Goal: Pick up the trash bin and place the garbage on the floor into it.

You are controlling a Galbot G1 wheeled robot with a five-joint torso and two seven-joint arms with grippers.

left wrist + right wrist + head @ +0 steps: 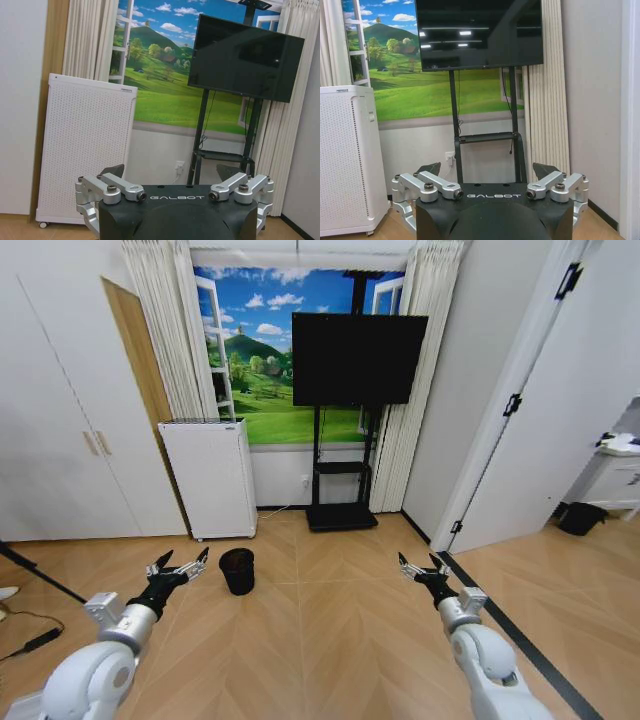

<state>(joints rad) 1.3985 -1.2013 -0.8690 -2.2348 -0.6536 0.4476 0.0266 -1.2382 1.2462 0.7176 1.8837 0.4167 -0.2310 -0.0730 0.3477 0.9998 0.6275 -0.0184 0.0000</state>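
We stand in a room with a herringbone wood floor (320, 640), facing a wall with a painted meadow-and-sky mural (262, 360) framed by pale curtains. A black television (358, 358) on a dark stand sits before the mural, and a tall white perforated appliance (210, 476) stands to its left against the wall. White cupboard doors (60, 420) run along our left side.

The trash bin (238, 571), a small round black wastebasket, stands upright on the floor in front of the white appliance, near our left side.

Our left gripper (178, 567) is held out level well above the floor, just beside the bin on its left and apart from it, with its fingers spread wide and nothing between them. Our right gripper (424, 568) is held forward at about the same height on the other side, well apart from the bin, its fingers likewise spread wide and holding nothing.
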